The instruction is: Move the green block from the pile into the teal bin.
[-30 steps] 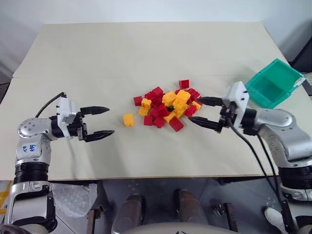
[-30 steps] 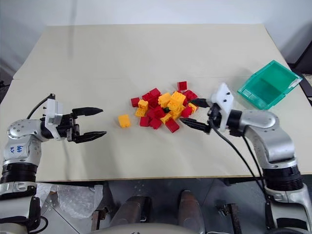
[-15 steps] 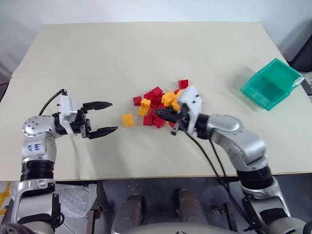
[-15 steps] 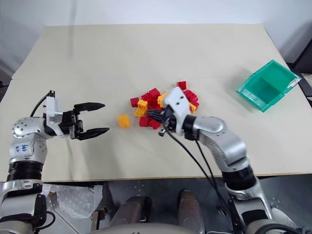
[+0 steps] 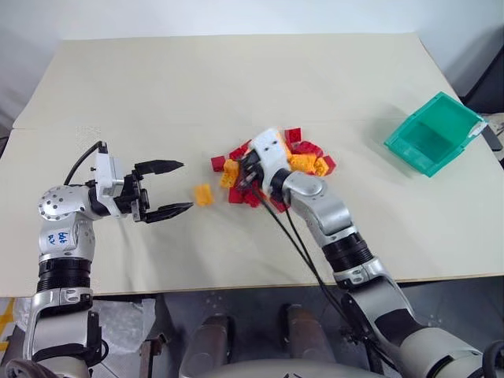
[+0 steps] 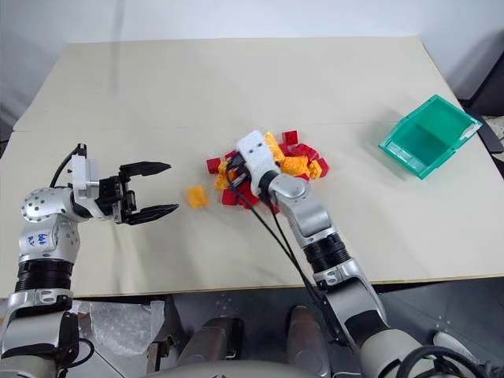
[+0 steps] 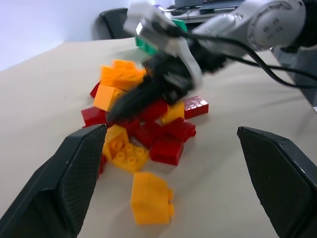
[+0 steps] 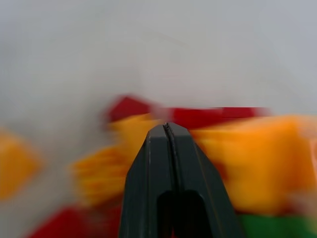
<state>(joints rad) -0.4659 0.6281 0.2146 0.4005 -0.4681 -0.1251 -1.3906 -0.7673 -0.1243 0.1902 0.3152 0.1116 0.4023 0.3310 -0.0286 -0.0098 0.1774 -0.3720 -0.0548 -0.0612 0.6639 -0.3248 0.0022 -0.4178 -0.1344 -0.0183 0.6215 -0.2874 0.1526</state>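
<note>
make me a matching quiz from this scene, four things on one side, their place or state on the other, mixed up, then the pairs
Things:
1. left gripper
2. right gripper
3. teal bin
4. lone yellow-orange brick

Place or state:
A. shut, tips in the pile
B. open, short of the bricks
C. apart from the pile, toward the left gripper
D. empty, near the table's right edge

Pairs: 1-B, 2-A, 3-D, 4-C

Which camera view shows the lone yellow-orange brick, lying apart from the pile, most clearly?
The left wrist view: the lone brick lies near and large between the left gripper's open fingers, in front of the pile. The head views show it small, on the table between that gripper and the pile. The right wrist view gives only blurred bricks.
</note>
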